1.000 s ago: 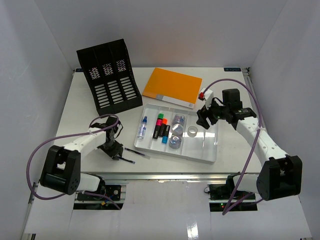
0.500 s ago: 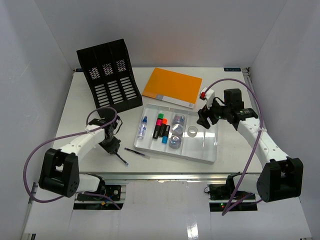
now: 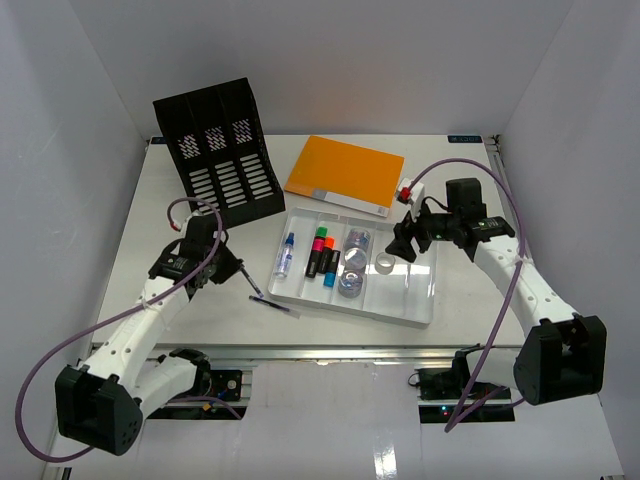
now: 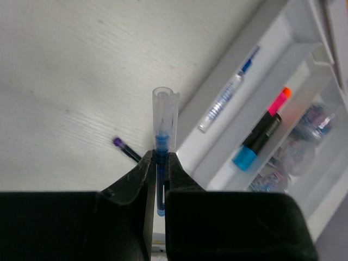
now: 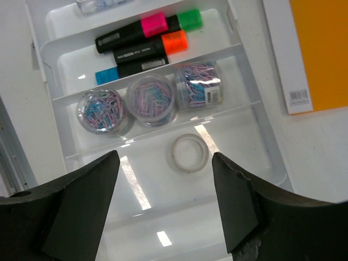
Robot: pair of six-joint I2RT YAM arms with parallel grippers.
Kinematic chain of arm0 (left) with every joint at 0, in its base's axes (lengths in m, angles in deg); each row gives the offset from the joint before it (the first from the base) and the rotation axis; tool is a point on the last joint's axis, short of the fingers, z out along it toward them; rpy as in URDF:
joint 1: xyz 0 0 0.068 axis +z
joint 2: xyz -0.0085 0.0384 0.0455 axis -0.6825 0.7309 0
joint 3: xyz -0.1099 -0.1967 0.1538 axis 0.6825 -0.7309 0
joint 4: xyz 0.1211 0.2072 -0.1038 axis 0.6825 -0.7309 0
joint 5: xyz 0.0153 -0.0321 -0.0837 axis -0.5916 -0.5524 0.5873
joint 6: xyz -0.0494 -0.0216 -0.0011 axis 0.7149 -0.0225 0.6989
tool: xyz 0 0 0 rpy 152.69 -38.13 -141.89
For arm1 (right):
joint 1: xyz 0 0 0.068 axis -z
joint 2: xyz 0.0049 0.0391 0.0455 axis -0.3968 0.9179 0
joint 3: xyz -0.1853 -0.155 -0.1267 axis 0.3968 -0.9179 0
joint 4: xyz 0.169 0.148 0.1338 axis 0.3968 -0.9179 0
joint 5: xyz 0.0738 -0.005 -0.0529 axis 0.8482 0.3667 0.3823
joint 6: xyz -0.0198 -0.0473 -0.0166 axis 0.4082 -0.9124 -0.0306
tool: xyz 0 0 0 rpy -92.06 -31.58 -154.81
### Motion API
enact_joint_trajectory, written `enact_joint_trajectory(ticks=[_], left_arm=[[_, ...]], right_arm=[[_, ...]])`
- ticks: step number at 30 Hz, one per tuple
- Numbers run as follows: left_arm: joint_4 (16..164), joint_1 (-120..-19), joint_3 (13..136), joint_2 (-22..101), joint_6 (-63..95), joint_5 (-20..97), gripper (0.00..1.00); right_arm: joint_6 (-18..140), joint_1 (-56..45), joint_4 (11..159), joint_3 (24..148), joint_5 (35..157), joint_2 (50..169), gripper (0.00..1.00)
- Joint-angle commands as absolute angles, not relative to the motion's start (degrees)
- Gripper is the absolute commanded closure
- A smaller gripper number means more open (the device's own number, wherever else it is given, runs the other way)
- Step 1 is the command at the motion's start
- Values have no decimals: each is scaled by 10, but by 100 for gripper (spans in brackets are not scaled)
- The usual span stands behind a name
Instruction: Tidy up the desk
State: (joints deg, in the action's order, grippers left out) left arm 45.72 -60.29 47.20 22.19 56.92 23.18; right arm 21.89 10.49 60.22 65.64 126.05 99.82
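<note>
**Blue pen pinched on your left, right jaws spread over the tray**

Top view: the table (image 3: 255,245) is stretching out from both arm bases and carrying everything. Your left jaws are holding a blue pen (image 3: 248,289) just beside the near-left corner of the white tray (image 3: 420,312). A second pen (image 3: 285,308) is lying on the table close by. Your right jaws are hovering over the tray's right half. A black file rack (image 3: 222,160) and an orange folder (image 3: 345,170) are sitting farther back.

Left wrist: the jaws are gripping the blue pen (image 4: 163,136) tightly by its clear barrel. The second pen (image 4: 125,149), purple-tipped, is lying below.

Right wrist: the jaws are standing wide apart and holding nothing. A tape ring (image 5: 187,152), paper-clip tubs (image 5: 149,98) and highlighters (image 5: 147,41) are lying in the tray beneath.
</note>
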Motion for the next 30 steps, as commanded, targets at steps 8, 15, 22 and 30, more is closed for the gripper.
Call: enact_joint_trajectory(ticks=[8,15,22,30], left_arm=[[713,-604,482,254,545,554,100],[832,-626,481,298,597,608,100],[944,-669,495,369,636,608,100],[1026,-704,522,438,655,601,100]], right_arm=[[289,-3,569,752,1401,1111,24],[431,-9,649,820,1530,1189,10],[562,-11,751,833,1591,1256,10],[572,-11,753,851,1606,1300,10]])
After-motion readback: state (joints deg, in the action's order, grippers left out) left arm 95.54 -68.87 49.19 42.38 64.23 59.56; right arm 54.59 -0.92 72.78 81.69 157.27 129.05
